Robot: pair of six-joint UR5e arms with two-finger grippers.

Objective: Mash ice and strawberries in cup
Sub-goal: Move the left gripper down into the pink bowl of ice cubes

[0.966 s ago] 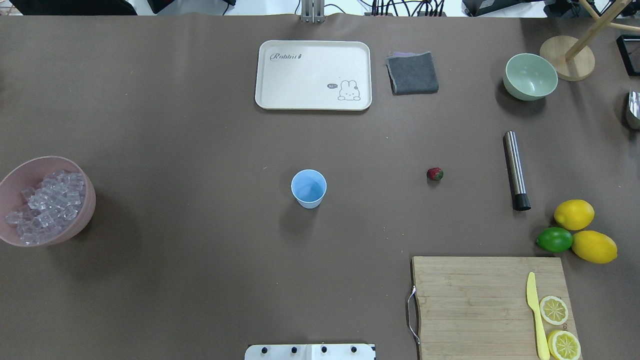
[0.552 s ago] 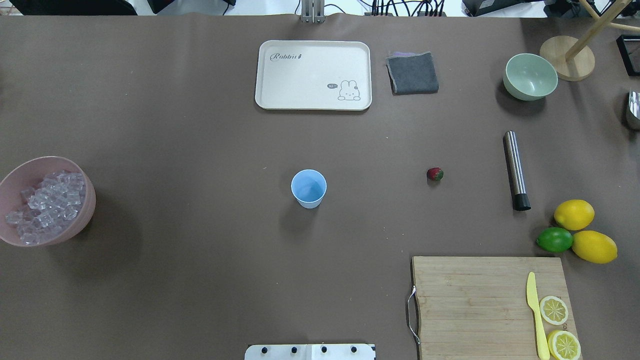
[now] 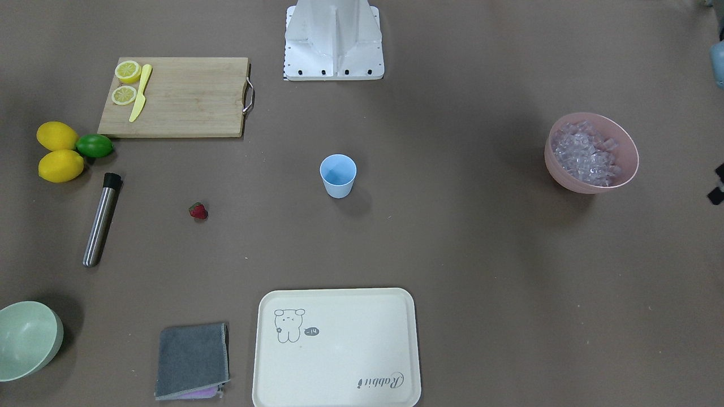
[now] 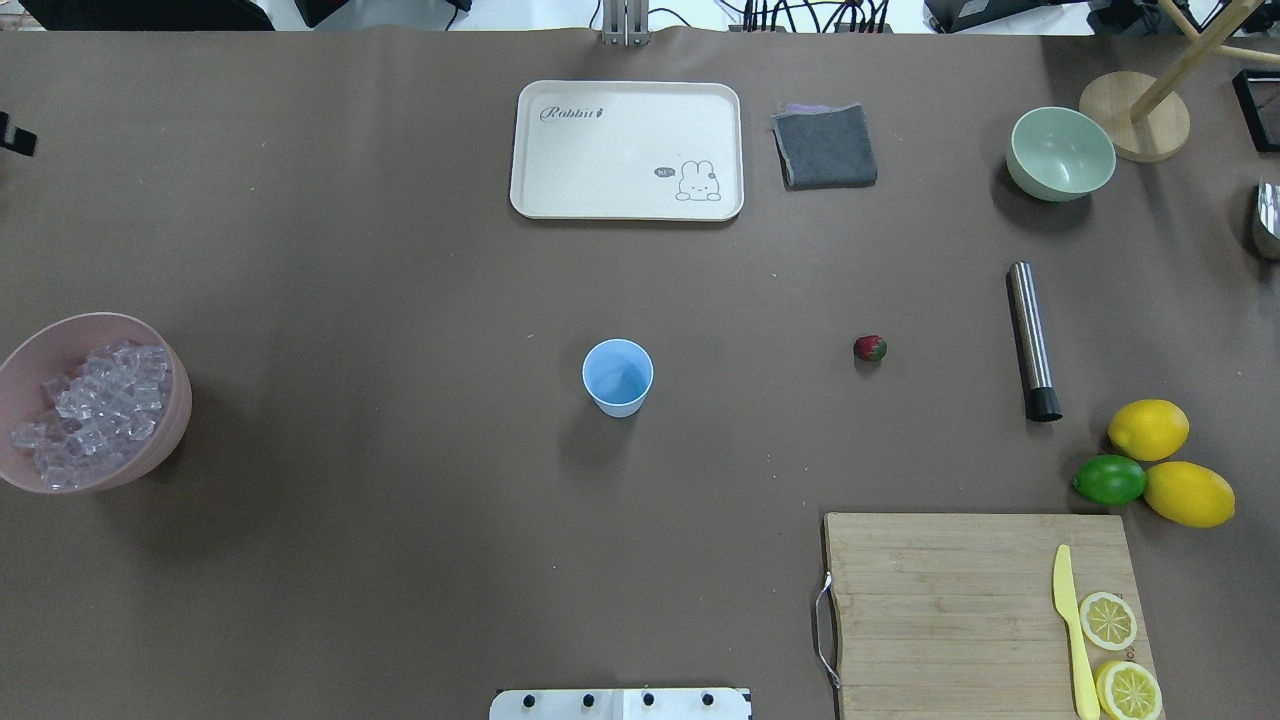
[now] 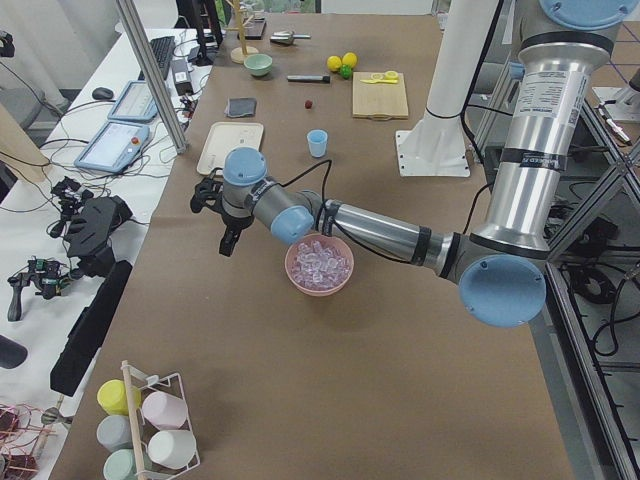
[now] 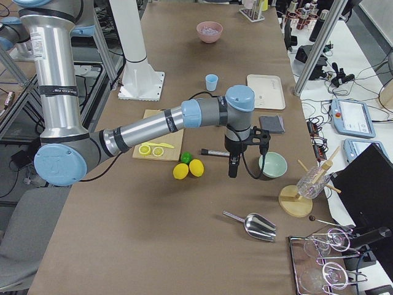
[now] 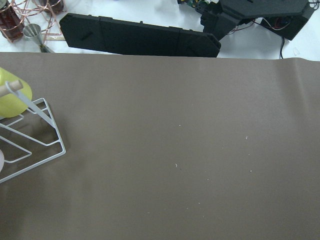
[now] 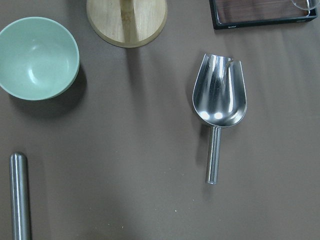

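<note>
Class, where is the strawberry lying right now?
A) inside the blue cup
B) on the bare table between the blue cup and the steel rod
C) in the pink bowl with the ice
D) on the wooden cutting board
B: the strawberry sits on the table, with the cup on one side and the steel rod on the other, touching neither.
</note>
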